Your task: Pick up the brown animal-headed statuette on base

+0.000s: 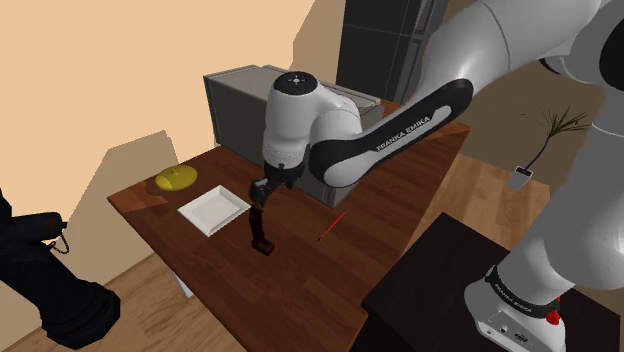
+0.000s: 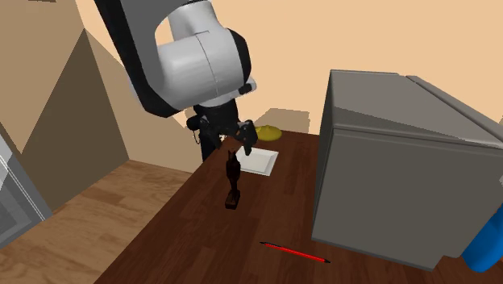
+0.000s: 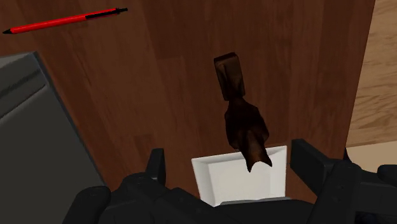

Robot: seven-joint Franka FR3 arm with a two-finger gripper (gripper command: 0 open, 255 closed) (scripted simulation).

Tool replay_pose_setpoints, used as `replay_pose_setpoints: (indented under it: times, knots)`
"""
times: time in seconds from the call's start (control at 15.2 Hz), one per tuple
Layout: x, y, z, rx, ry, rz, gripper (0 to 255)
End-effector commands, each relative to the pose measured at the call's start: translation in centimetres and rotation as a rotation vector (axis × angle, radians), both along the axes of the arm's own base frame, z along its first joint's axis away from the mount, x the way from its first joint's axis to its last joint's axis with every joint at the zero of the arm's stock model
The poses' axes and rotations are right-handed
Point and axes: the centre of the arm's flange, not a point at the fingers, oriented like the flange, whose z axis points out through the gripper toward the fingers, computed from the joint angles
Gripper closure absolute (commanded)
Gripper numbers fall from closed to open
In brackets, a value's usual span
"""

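Observation:
A dark brown statuette [image 1: 259,230] with an animal head stands upright on its small base on the dark wooden table [image 1: 300,285]. In the second exterior view the statuette [image 2: 233,182] rises just below my gripper [image 2: 232,139]. My gripper [image 1: 262,190] hangs directly above it, open. In the wrist view the statuette [image 3: 242,118] points its head up between the fingers [image 3: 156,164], which stand wide apart and do not touch it.
A white square tray [image 1: 213,210] lies beside the statuette, with a yellow flat object [image 1: 175,178] beyond it. A red pen [image 1: 332,226] lies on the other side. A large grey box [image 1: 240,105] occupies the table's back. The table edge runs close to the tray.

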Motion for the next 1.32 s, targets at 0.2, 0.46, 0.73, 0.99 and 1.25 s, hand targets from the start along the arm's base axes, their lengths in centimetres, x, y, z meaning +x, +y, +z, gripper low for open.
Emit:
replay_pose_setpoints:
  times: [0.2,0.46,0.73,0.99,1.25]
  knots:
    - [3.1,3.9,-2.6,-0.005,-0.031,-0.012,0]
    - [3.1,3.9,-4.7,-0.005,-0.031,-0.012,0]
    - [3.1,3.9,-6.6,-0.005,-0.031,-0.012,0]
    - [3.2,3.9,-6.7,-0.005,-0.031,-0.012,255]
    - [3.2,3.9,-6.6,-0.005,-0.031,-0.012,255]
